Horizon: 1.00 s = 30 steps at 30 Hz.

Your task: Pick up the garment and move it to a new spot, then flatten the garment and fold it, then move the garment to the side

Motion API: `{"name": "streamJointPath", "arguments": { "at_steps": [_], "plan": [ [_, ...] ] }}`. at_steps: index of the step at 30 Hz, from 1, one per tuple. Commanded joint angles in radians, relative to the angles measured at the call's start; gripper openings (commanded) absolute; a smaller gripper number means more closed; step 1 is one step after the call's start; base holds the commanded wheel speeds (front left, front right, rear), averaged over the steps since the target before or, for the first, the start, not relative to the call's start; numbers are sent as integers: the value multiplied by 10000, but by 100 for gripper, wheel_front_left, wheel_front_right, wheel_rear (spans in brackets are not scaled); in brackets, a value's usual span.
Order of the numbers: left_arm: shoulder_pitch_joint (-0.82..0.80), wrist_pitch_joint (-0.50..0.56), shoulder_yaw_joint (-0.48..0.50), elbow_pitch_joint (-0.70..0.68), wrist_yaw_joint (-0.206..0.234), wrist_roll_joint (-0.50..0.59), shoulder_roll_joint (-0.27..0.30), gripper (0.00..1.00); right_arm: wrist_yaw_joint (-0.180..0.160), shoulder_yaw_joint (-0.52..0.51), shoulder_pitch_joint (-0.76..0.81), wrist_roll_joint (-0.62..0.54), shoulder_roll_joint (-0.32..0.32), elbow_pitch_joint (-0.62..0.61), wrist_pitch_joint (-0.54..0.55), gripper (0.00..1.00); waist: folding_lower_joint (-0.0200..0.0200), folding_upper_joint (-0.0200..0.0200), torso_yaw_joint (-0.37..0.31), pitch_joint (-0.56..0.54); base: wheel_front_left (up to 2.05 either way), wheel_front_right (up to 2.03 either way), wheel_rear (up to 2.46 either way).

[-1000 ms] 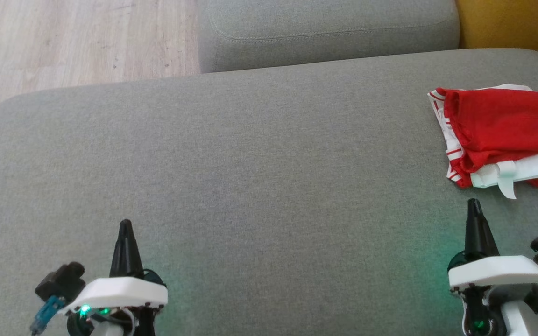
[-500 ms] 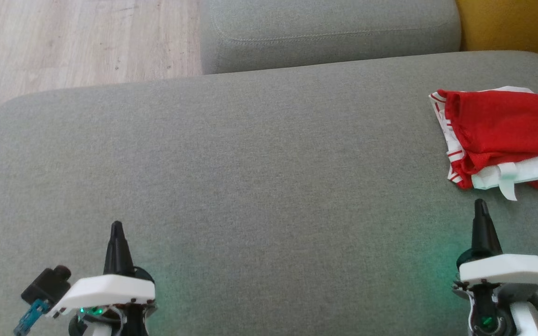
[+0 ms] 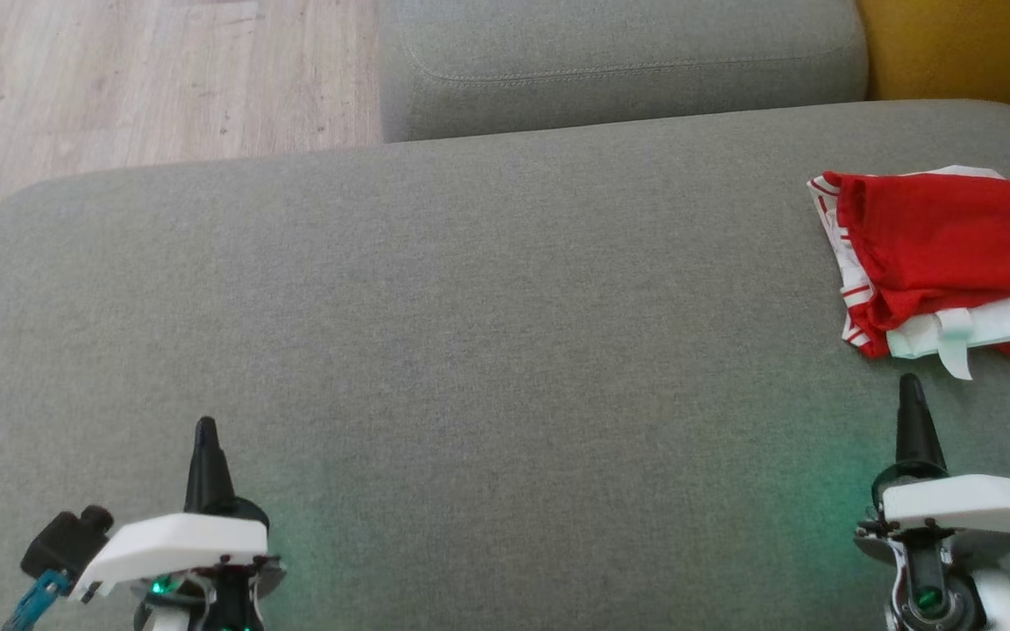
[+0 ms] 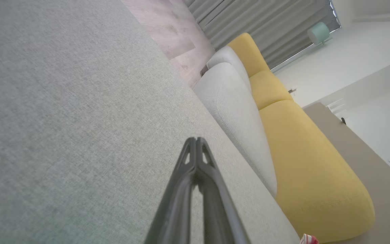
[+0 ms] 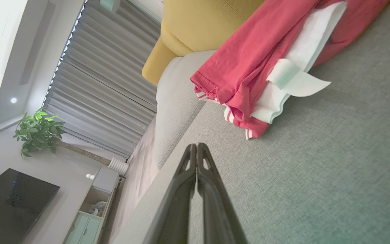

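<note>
The garment (image 3: 943,254) is red with white striped trim, lying folded at the far right of the grey cushion (image 3: 470,333); it also fills the upper right of the right wrist view (image 5: 259,64), and a small corner (image 4: 309,239) peeks in at the bottom of the left wrist view. My right gripper (image 3: 910,383) points up just below the garment, apart from it, shut and holding nothing (image 5: 197,145). At the lower left, far from the cloth, my left gripper (image 3: 205,425) is shut too and empty (image 4: 195,139).
A second grey cushion (image 3: 619,61) lies behind the main one, with a yellow seat (image 3: 970,44) at the top right. Wooden floor (image 3: 145,79) shows beyond the cushion's rounded left edge. A TV (image 5: 10,203) and a potted plant (image 5: 37,134) stand far off.
Both grippers have moved slightly outward in the head view. The whole picture has shifted down a little, so the camera moved. The garment lies as before.
</note>
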Motion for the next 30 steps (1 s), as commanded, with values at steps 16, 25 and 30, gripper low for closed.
{"name": "streamJointPath", "arguments": {
  "at_steps": [16, 25, 30],
  "plan": [
    [-379, 508, 689, -466, -190, -1700, 50, 0, -5, -65, -463, 1912, -48, -527, 528, 0, 0, -1, 52, -60, 0, 0, 0],
    [-376, 745, 891, -524, -268, -2468, 54, 0, -5, -129, -468, 2768, -51, -600, 758, 0, -1, -1, 77, -89, 0, 0, 0],
    [-374, 894, 1017, -560, -317, -2948, 56, 0, -6, -170, -471, 3303, -53, -645, 902, 0, -1, -1, 93, -107, 0, 0, 0]
  ]
}}
